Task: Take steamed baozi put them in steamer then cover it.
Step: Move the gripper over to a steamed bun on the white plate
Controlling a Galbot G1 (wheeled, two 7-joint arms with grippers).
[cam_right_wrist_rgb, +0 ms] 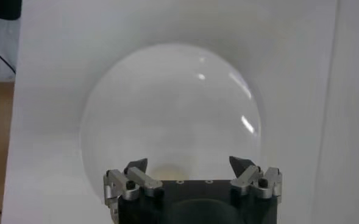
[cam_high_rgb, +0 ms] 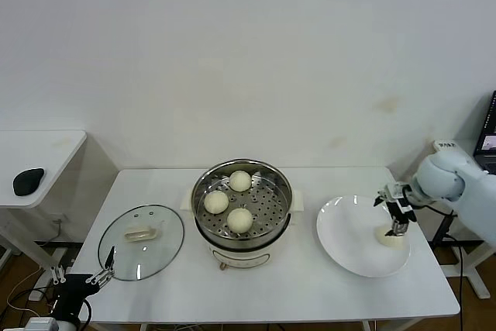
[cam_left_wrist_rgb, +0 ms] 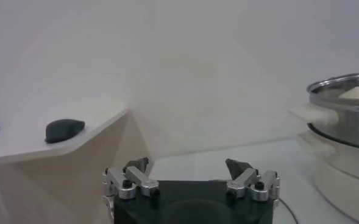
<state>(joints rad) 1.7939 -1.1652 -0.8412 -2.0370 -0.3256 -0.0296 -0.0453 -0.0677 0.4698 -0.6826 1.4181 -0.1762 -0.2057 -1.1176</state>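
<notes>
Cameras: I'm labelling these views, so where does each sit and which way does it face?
Head view: high, looking down at the table, both arms showing.
Left wrist view: low beside the table, facing the steamer; left gripper fingers open.
Right wrist view: above the plate; right gripper open.
Head and left wrist share the steamer.

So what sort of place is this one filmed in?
Likely a lab or office staged as a kitchen: a steamer on a plain white table, bare wall, a computer mouse on the side desk.

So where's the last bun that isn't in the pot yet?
In the head view, the last bun sits on the white plate, right of the steamer, under the open right gripper.
</notes>
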